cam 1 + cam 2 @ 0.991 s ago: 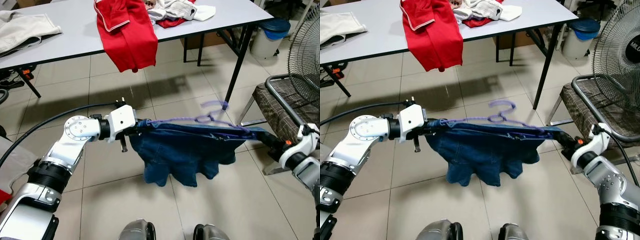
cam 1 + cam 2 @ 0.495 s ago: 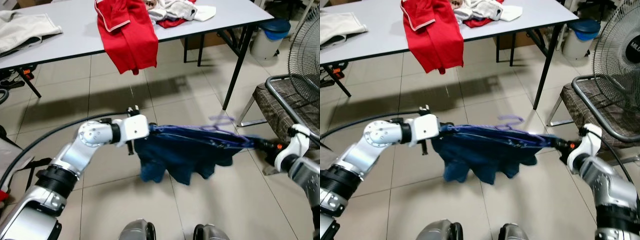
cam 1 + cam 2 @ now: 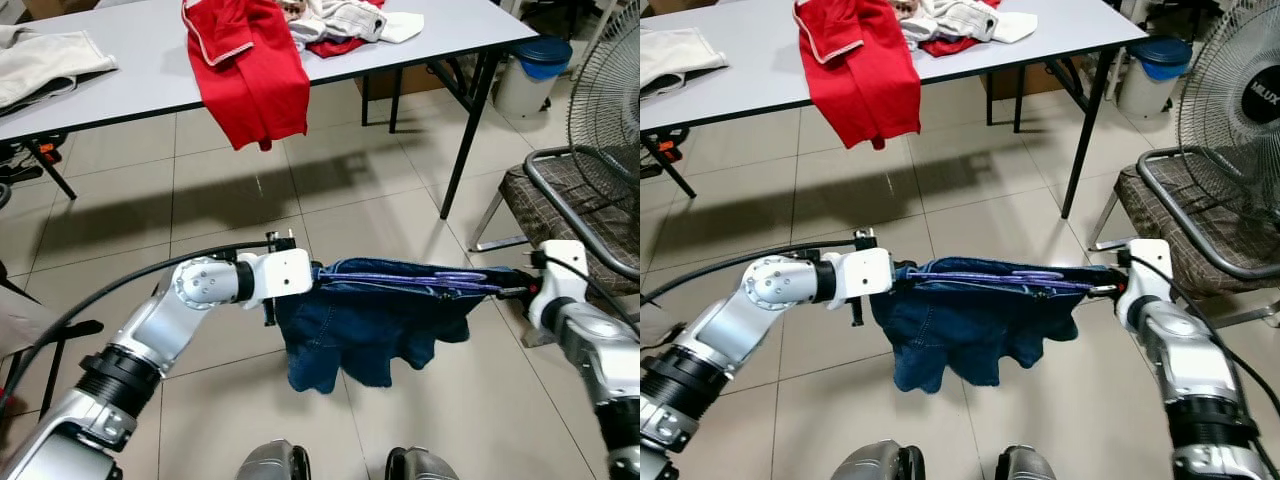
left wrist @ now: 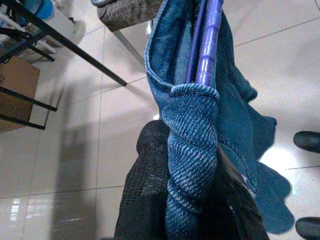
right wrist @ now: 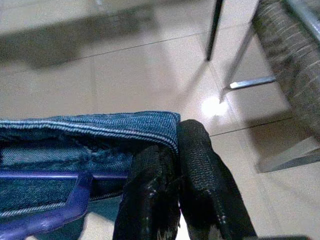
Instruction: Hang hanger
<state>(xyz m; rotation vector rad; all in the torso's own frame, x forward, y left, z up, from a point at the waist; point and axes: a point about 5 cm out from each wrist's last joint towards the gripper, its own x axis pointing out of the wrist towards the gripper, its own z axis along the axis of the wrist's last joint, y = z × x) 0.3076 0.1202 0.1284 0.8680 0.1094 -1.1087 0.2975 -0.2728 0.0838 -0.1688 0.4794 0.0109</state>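
I hold a pair of denim shorts [image 3: 375, 325] stretched waistband-taut between my two grippers, above the tiled floor [image 3: 220, 190] and just ahead of my feet. My left gripper [image 4: 192, 165] is clamped on one end of the waistband, the denim bunched thick between its black fingers [image 4: 145, 200]; my right gripper [image 5: 175, 150] pinches the other end, its fingers closed tight on the cloth's top edge. A purple plastic hanger [image 3: 400, 277] lies flat inside the waistband, running along the gap between the two layers of cloth — its bar shows close in both wrist views, and I cannot make out its hook from here. Beyond stand a grey folding table [image 3: 130, 80] with a red garment [image 3: 250, 65] draped over its edge, a chair [image 3: 570, 200] at my right and a fan [image 3: 610, 90] behind it. The denim looks heavy for cloth but limp, and would sag and fold the moment one end is let go; the hanger looks light, stiff and rather slick, likely to slide out of the waistband if tilted. By my judgement the sound hold for hanging is at the hanger's neck — not on the cloth.
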